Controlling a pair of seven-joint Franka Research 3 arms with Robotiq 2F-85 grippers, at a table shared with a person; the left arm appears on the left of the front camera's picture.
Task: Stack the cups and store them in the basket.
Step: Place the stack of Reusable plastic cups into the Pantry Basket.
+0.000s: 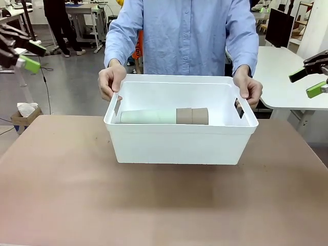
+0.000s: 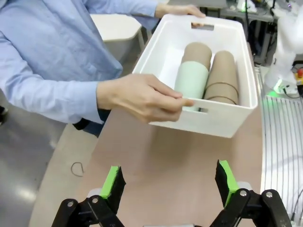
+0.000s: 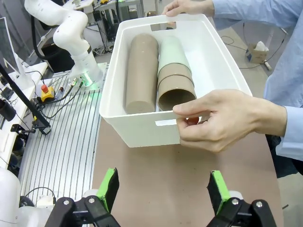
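Observation:
The white basket (image 1: 179, 146) hangs in the air over the table, and a person grips its two short ends with both hands (image 1: 110, 79). Inside lie stacked cups on their sides: a mint green cup (image 1: 146, 117) nested with tan-brown cups (image 1: 193, 116). From the left wrist view the basket (image 2: 222, 120) holds the green cup (image 2: 191, 80) beside a tan stack (image 2: 222, 75). In the right wrist view a long tan stack (image 3: 141, 71) lies next to the green cup (image 3: 171, 53). My left gripper (image 1: 25, 55) hovers open high at the left edge, my right gripper (image 1: 307, 82) open high at the right; both hold nothing.
The brown tabletop (image 1: 154, 205) spreads bare in front of the basket. A white desk (image 1: 287, 77) stands behind at the right, a small cardboard box (image 1: 24, 115) on the floor at the left. My other arm's base (image 3: 71, 33) rises beyond the basket in the right wrist view.

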